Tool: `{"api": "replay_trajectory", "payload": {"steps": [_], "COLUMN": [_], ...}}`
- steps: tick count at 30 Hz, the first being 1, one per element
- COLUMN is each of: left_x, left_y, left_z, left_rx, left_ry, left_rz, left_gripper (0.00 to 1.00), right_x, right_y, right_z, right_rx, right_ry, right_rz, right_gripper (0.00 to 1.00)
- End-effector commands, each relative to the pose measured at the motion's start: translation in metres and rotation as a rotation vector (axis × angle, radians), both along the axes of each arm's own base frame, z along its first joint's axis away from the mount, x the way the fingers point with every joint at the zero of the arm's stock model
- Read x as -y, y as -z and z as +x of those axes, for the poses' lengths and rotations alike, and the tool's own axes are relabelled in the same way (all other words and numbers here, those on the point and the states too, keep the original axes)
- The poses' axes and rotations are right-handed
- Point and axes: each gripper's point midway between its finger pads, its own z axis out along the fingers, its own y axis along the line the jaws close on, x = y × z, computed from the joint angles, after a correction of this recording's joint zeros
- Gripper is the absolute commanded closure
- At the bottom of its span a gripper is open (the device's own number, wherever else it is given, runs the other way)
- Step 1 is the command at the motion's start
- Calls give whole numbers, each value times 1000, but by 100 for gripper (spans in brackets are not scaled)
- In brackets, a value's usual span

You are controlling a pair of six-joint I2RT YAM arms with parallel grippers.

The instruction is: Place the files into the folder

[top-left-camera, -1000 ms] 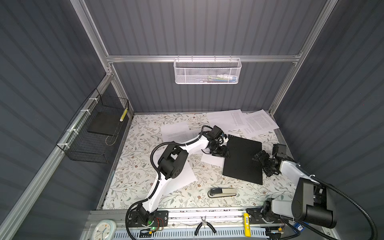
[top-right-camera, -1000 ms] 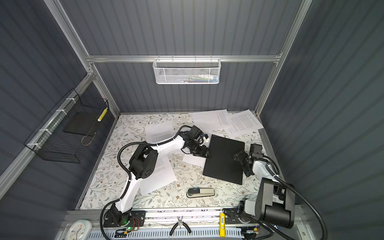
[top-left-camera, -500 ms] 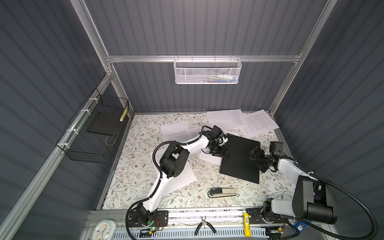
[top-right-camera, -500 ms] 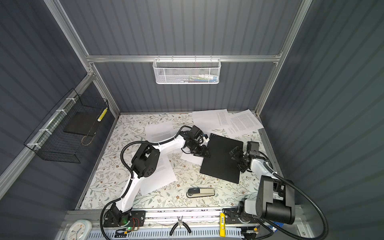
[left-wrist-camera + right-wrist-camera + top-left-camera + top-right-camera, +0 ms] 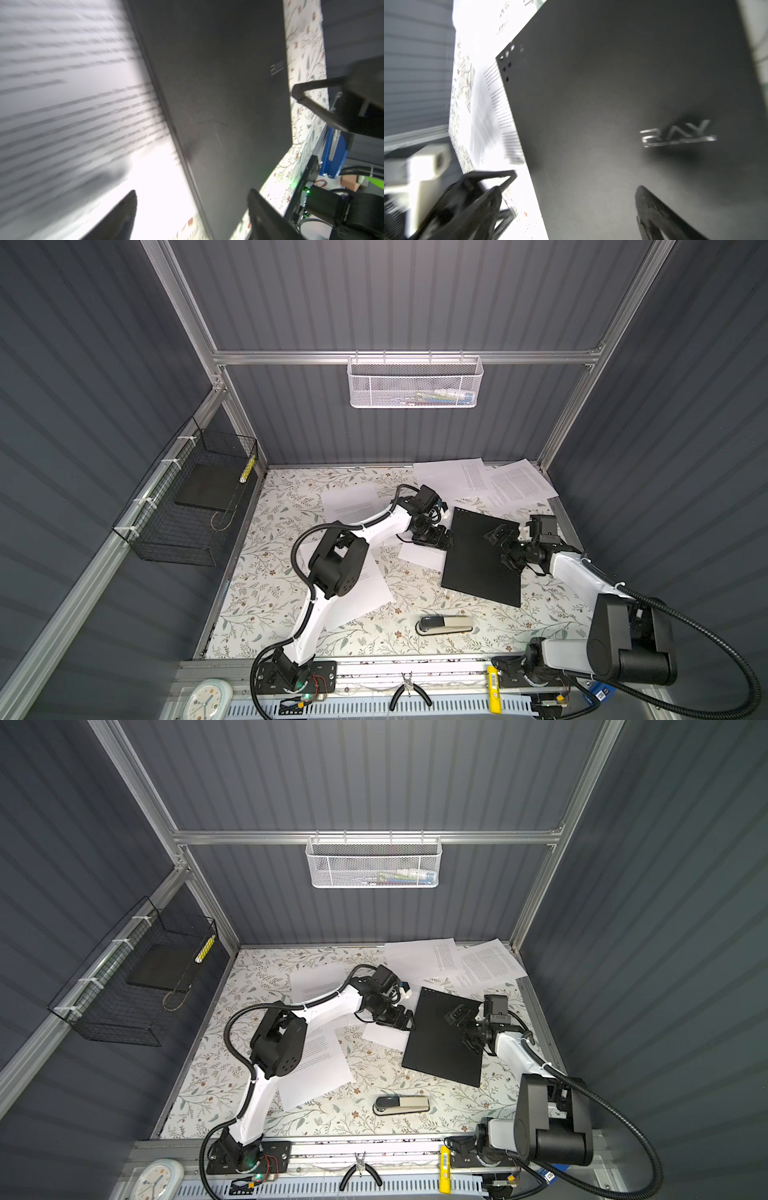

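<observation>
A: Folder (image 5: 482, 560), where?

B: Flat and closed on the worktop (image 5: 257, 593), right of centre, "RAY" side up. Files (image 5: 505, 487) lie loose around it, none inside that I can see. One sheet (image 5: 419, 556) pokes out from under its left edge.

A: Jaws?

B: Left gripper (image 5: 192, 193) has its jaws apart at that left edge, clamped on nothing. Right gripper (image 5: 500, 533) is over the cover's right part, jaws wide apart too, empty.

A: Risks?

B: Left could pinch the whole folder, or the sheet beneath, instead of the top cover alone — then the folder lifts or slides unopened and the paper creases. Grippers sit near each other — a crossing reach could clash.
</observation>
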Motion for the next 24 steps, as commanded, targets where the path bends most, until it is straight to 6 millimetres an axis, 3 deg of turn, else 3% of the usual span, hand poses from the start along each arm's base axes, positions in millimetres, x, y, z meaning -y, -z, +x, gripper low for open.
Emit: {"api": "replay_trajectory", "payload": {"steps": [1, 5, 9, 13, 19, 24], "left_x": [-15, -31, -49, -54, -44, -40], "left_y": [-49, -61, -43, -24, -16, -9], "left_z": [4, -14, -34, -54, -71, -71], "left_rx": [234, 533, 740, 925, 1045, 1089], "left_ry": [74, 203, 361, 533, 628, 664], "left_rz": [-29, 7, 113, 167, 169, 191], "left_gripper": [0, 0, 0, 0, 0, 0], "right_x": [34, 48, 65, 78, 67, 47], "right_y": [16, 18, 24, 29, 38, 40], "right_z": [-16, -23, -31, -38, -34, -27], "right_rx": [-75, -89, -107, -118, -119, -112], "right_ry": [120, 151, 212, 270, 255, 225], "right_rz": [-31, -40, -33, -13, 76, 151], "right_gripper": [1, 1, 1, 1, 1, 1]}}
